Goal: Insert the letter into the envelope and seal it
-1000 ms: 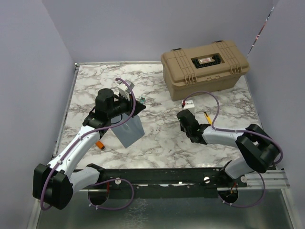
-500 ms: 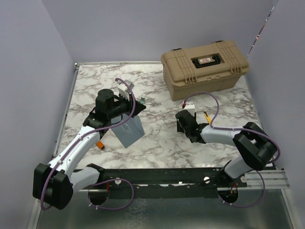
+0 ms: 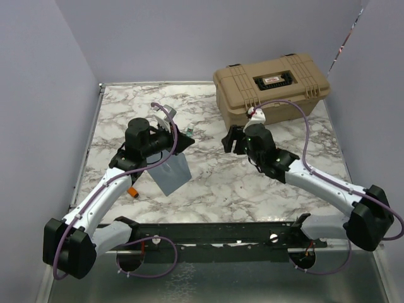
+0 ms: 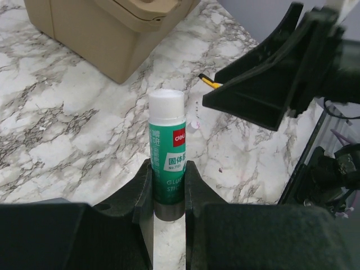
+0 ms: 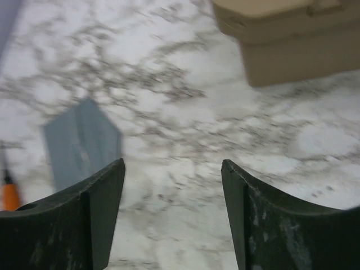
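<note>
My left gripper (image 3: 185, 140) is shut on a green glue stick (image 4: 167, 152) with a white top, held above the marble table. The slate blue-grey envelope (image 3: 172, 172) stands upright just under and in front of that gripper; it also shows in the right wrist view as the envelope (image 5: 82, 140) at the left. My right gripper (image 3: 231, 141) hovers open over the table's middle, nothing between its fingers (image 5: 101, 191), facing the left gripper. Its black fingers (image 4: 264, 90) fill the upper right of the left wrist view. The letter is not in view.
A tan hard case (image 3: 271, 85) stands shut at the back right. An orange object (image 3: 132, 191) lies left of the envelope. A small yellow object (image 4: 209, 82) and a tiny pale bit (image 4: 193, 126) lie on the marble near the case.
My right gripper has opened wide and its arm has swung up and back-left, from the table's right front toward the case and the left gripper. The left arm and glue stick have not moved.
</note>
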Action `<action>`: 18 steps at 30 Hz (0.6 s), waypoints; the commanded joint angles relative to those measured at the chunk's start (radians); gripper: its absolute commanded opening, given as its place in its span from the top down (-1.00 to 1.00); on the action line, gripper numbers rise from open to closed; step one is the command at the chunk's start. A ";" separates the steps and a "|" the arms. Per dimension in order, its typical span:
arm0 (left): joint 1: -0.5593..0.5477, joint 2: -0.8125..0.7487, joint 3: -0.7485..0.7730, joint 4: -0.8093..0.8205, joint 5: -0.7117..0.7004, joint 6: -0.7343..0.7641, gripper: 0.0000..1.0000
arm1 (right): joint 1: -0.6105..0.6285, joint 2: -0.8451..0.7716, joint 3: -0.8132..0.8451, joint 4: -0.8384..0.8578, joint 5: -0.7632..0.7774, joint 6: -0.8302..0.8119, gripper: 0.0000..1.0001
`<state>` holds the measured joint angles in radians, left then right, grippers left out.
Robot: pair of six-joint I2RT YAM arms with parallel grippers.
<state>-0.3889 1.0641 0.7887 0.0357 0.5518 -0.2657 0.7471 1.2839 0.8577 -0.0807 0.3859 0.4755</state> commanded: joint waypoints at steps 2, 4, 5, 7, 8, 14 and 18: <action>-0.007 0.003 0.031 0.128 0.112 -0.077 1.00 | 0.004 -0.047 0.118 0.194 -0.372 0.121 -0.63; -0.007 0.006 0.029 0.175 0.148 -0.117 1.00 | 0.003 -0.016 0.172 0.226 -0.428 0.189 -0.70; -0.007 0.009 0.027 0.196 0.162 -0.136 1.00 | 0.004 0.001 0.200 0.244 -0.448 0.204 -0.72; -0.007 0.011 0.022 0.232 0.177 -0.173 1.00 | 0.004 0.036 0.249 0.274 -0.490 0.230 -0.73; -0.008 0.011 0.021 0.241 0.179 -0.184 1.00 | 0.003 0.057 0.273 0.287 -0.516 0.237 -0.72; -0.012 0.008 0.021 0.269 0.175 -0.212 1.00 | 0.004 0.128 0.347 0.320 -0.631 0.286 -0.45; -0.013 0.007 0.012 0.303 0.167 -0.234 1.00 | 0.003 0.132 0.356 0.287 -0.662 0.284 -0.33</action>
<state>-0.3950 1.0679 0.7902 0.2653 0.6933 -0.4629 0.7471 1.4078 1.1866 0.2104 -0.1898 0.7364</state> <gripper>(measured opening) 0.180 0.676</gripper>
